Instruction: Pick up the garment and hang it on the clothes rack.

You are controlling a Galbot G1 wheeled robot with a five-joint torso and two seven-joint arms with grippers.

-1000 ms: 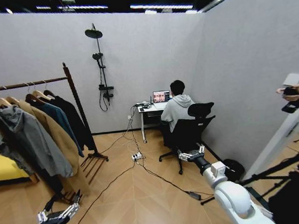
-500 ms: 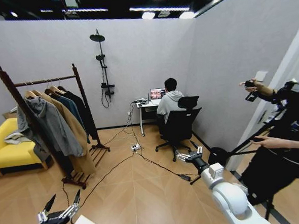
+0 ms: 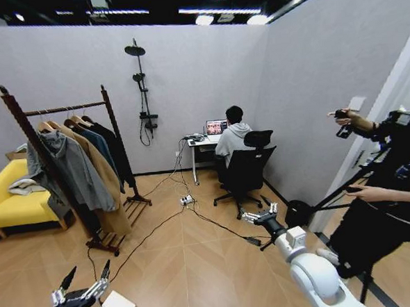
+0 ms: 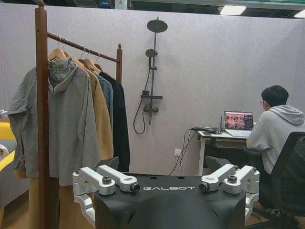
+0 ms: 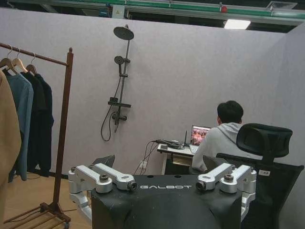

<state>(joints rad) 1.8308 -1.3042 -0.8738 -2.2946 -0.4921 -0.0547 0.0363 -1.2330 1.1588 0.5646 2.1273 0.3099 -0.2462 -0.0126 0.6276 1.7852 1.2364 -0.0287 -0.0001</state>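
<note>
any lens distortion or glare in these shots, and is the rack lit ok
Head view: wide-angle bending, so the clothes rack posts lean and the walls curve; ceiling lights glare at the top. Left wrist view: straighter lines, even light on the rack, and the black garment reads as a dark mass with little detail. Right wrist view: one bright ceiling panel, soft shadow beside the shower pole.

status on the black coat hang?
Done, by the look of it: the garment hangs on the clothes rack, last in the row. In hand: nothing; left gripper and right gripper are open, well clear of it. Left: nothing evident.
</note>
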